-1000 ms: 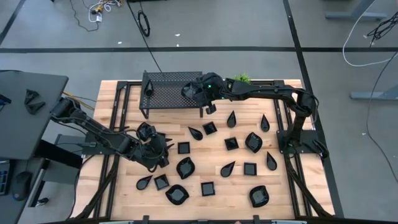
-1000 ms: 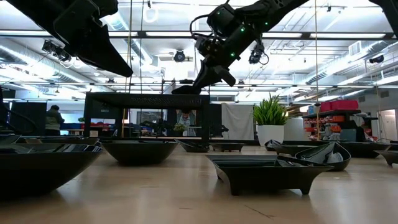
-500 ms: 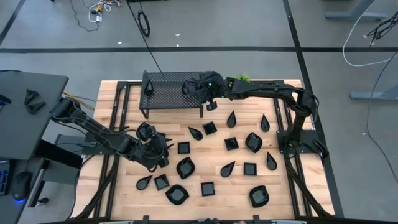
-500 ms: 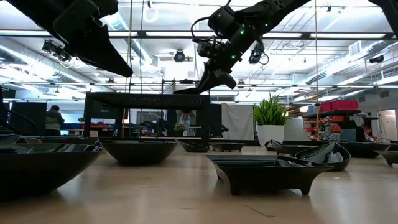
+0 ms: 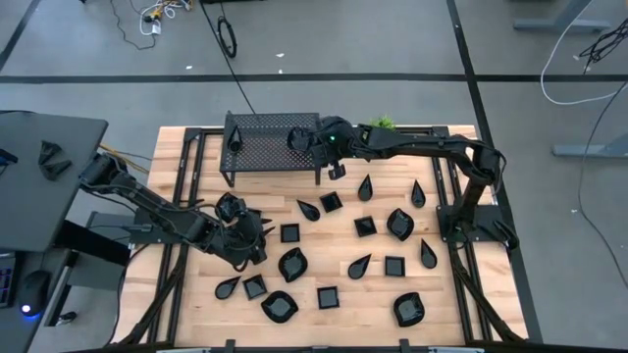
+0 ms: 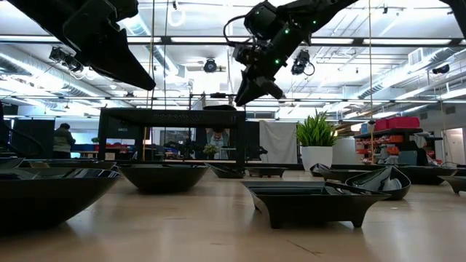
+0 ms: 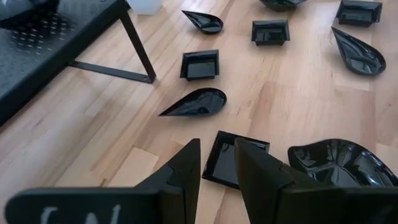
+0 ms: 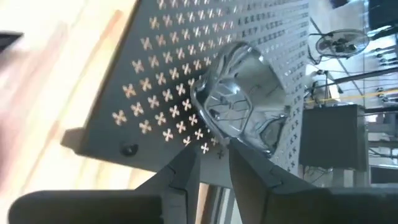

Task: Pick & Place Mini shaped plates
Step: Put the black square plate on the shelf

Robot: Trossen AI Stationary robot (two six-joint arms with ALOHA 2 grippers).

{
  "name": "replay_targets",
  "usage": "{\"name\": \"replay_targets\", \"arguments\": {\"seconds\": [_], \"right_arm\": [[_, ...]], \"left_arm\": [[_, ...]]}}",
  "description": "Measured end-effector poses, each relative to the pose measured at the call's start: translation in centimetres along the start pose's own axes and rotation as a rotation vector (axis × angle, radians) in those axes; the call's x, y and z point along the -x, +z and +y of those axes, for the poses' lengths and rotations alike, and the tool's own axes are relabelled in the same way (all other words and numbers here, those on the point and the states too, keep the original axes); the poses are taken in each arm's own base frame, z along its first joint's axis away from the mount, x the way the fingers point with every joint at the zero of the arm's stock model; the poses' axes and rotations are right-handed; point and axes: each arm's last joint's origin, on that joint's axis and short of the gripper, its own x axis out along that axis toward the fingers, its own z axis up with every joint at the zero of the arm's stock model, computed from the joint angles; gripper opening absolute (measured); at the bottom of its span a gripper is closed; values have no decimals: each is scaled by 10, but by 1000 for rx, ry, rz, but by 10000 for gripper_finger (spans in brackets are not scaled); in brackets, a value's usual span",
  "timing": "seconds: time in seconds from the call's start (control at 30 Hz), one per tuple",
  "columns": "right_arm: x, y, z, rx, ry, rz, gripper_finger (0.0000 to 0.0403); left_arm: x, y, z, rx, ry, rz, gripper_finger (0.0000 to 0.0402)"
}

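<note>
1. Since a second ago, the right gripper (image 5: 337,169) has shifted away from the rack's top toward the rack's right end, and the rounded plate (image 8: 239,93) it carried lies on the perforated rack (image 5: 265,137), apart from the fingers.
2. Its claw stands slightly spread and grips nothing; in the right wrist view the two fingertips (image 8: 186,163) sit just short of that plate's rim.
3. On the rack's left end a teardrop plate (image 5: 234,140) seems to stand, though the high view is too small to be sure.
4. All other mini plates (image 5: 365,226) lie scattered on the wooden table (image 5: 186,176), in front of the rack.
5. Well above the table's left part, the left gripper (image 7: 216,163) hangs, jaws narrowly parted and empty.
6. A green plant (image 5: 382,124) stands by the rack's right end.
</note>
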Motion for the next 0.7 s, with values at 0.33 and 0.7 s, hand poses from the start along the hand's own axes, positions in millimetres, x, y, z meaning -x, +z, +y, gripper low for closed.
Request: {"name": "replay_targets", "arguments": {"seconds": [0.33, 0.7], "right_arm": [[67, 38, 35, -374, 185, -111, 87], [73, 37, 181, -423, 487, -111, 87]], "left_arm": [[47, 37, 2, 57, -169, 114, 105], [50, 57, -17, -32, -178, -47, 105]]}}
